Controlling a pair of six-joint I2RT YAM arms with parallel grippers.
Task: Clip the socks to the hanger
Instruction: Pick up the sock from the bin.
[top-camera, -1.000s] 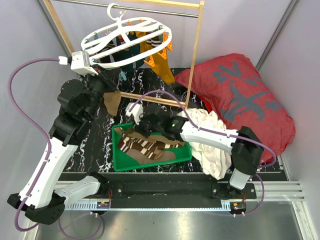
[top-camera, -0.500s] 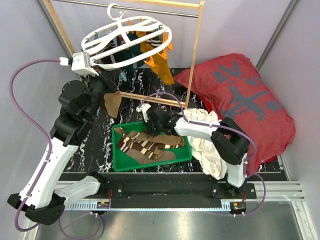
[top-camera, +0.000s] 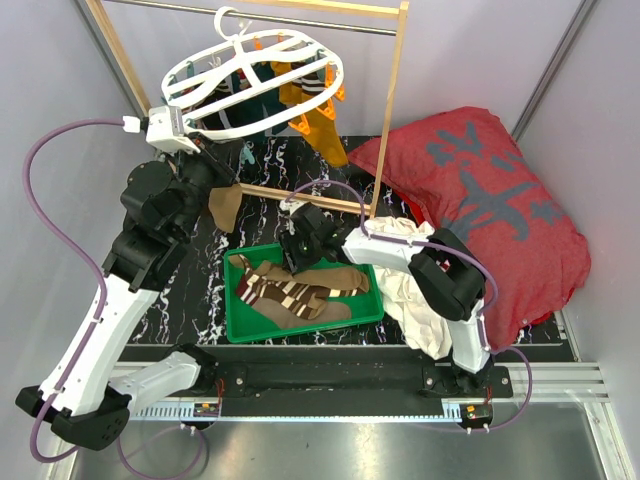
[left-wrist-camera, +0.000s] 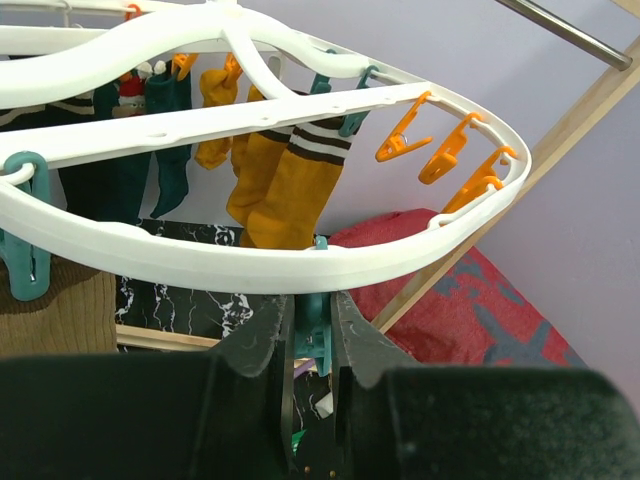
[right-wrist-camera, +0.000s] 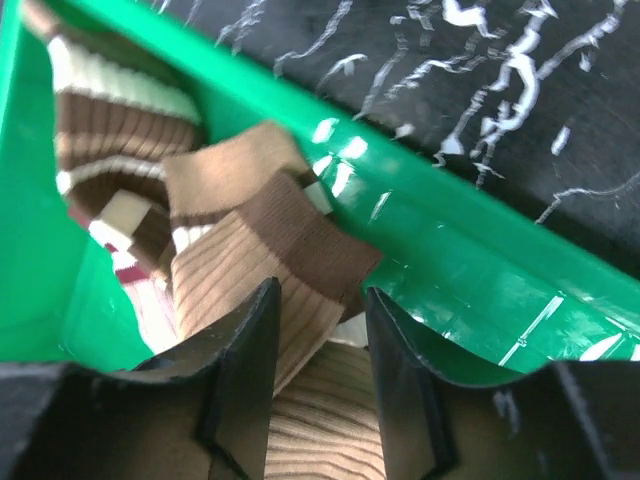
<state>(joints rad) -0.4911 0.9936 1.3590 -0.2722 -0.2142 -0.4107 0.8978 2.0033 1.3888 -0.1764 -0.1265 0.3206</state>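
The white plastic oval hanger (left-wrist-camera: 250, 262) hangs by its hook (top-camera: 228, 20) from the metal rod (top-camera: 300, 22) of the wooden rack (top-camera: 392, 110). Seen from above, its long side runs from 9 o'clock to 3 o'clock. Mustard-yellow socks (left-wrist-camera: 290, 190) and dark teal socks (left-wrist-camera: 165, 125) hang from its clips, toes down. A brown sock (top-camera: 225, 205) hangs at its 7 o'clock side. The left gripper (left-wrist-camera: 308, 300) is just under the rim. Its jaws pinch a teal clip (left-wrist-camera: 312, 345).

More long socks with brown and cream stripes (top-camera: 285, 292) lie flat in the green plastic tray (top-camera: 238, 318). The tray sits on the black marbled worktop (top-camera: 195, 290), at 6 o'clock from the hanger. These socks point from 9 o'clock to 3 o'clock. The right gripper (right-wrist-camera: 318, 295) is down in the tray. Its jaws are spread, with a tan ribbed sock (right-wrist-camera: 320, 420) between them.
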